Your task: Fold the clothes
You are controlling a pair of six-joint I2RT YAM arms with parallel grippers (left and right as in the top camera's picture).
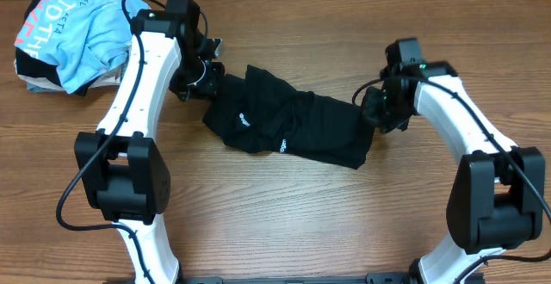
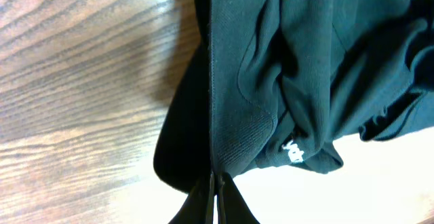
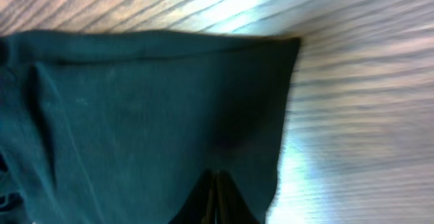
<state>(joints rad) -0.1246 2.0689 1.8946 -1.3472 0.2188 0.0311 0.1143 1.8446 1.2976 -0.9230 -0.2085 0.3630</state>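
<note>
Black polo shirt lay bunched between the two jaw pairs; left gripper and right gripper each clamped closed on an end. Judged best: pull apart evenly, lifting together, to flatten creases

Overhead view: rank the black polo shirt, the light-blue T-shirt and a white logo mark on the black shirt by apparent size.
Largest: black polo shirt, bunched into a long strip.
Second: light-blue T-shirt, close behind; it is crumpled in a heap, so these two are not surely ranked.
Smallest: white logo mark, by far.
</note>
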